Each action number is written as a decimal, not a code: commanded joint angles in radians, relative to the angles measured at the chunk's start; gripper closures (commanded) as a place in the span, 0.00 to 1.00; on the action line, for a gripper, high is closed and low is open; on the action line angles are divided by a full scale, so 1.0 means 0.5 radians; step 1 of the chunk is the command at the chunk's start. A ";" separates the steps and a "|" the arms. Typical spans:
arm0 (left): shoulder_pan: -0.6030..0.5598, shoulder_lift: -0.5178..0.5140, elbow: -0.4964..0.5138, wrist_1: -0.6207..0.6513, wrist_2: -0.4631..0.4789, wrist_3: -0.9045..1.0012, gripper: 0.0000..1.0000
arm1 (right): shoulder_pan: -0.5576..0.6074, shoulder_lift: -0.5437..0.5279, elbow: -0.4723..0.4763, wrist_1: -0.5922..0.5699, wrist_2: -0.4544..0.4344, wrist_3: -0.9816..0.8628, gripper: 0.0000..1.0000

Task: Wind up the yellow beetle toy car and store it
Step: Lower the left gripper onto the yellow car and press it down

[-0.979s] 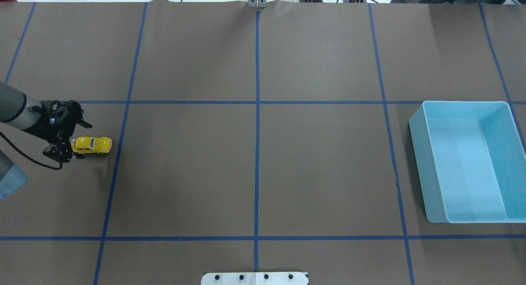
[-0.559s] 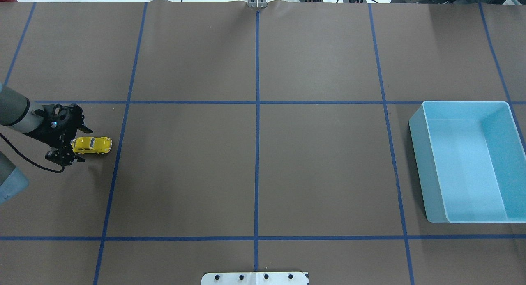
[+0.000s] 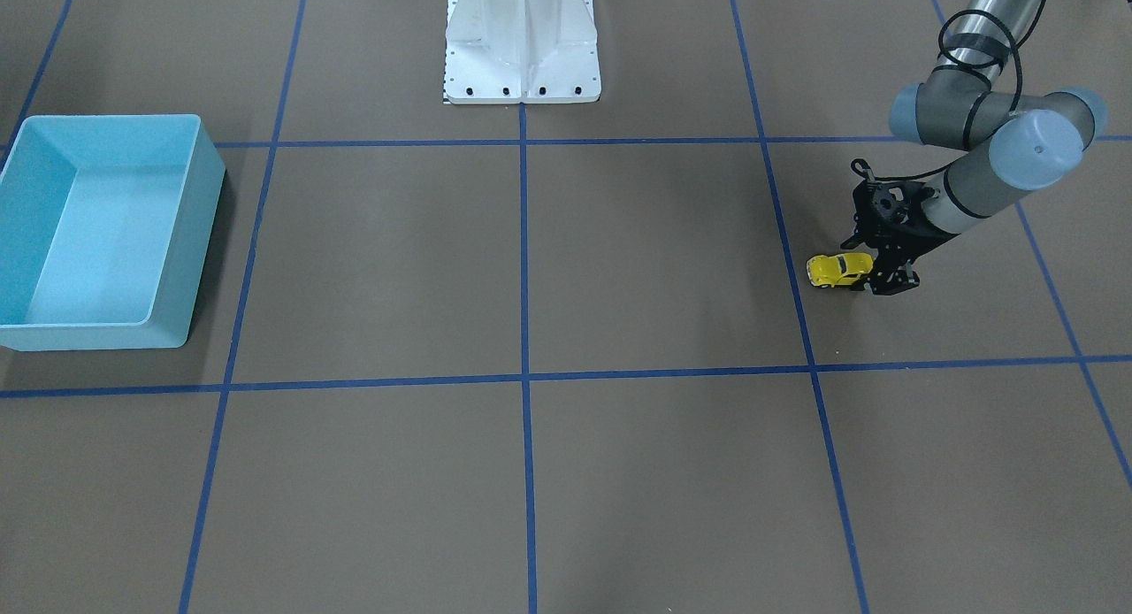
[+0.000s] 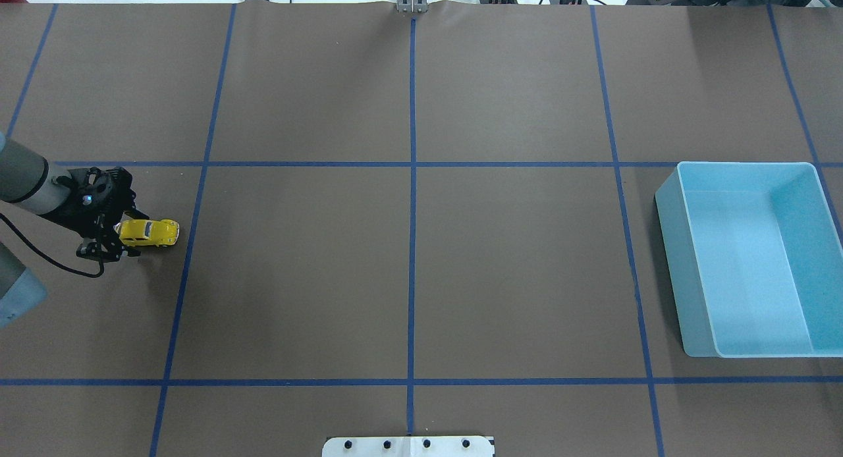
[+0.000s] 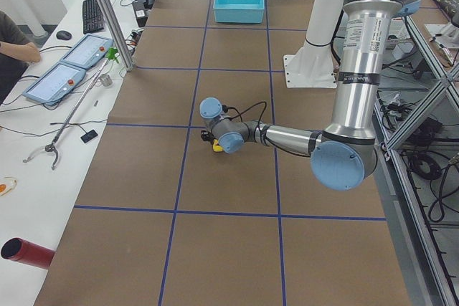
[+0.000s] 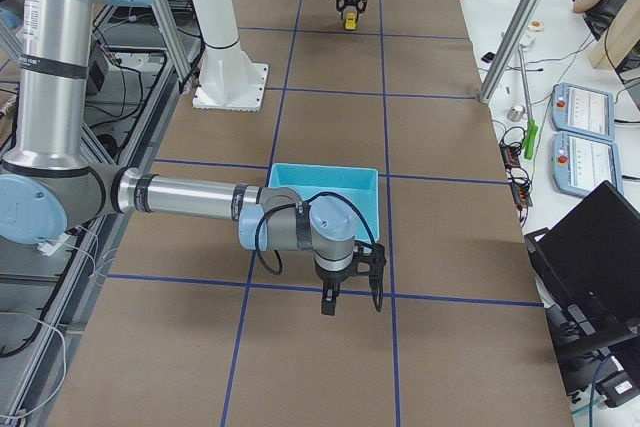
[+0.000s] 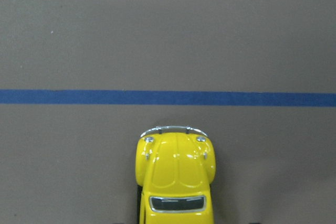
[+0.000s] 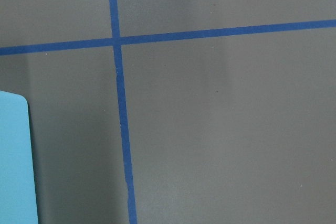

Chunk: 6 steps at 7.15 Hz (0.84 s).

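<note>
Way off to the left of the bin (image 4: 678, 246), clear across the table (image 4: 296, 279), the left gripper (image 4: 134, 235) is down low at the tail end of the car (image 4: 153, 233), with one finger on each side of it. The gap between the fingers looks clearly wider than the car, so it isn't pinching yet. The car's on its wheels on the table, nose toward the bin, with a blue tape line (image 7: 168, 97) crossing just ahead of its bumper. The right gripper (image 6: 351, 305) hangs just beside the bin, on the side away from the car, pointing down. Only a side view catches it, so I can't tell if it's spread or clenched.
</note>
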 commanded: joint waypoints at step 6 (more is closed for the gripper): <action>-0.058 0.052 -0.056 -0.349 -0.018 -0.071 0.91 | -0.001 0.000 -0.001 0.000 0.000 0.000 0.00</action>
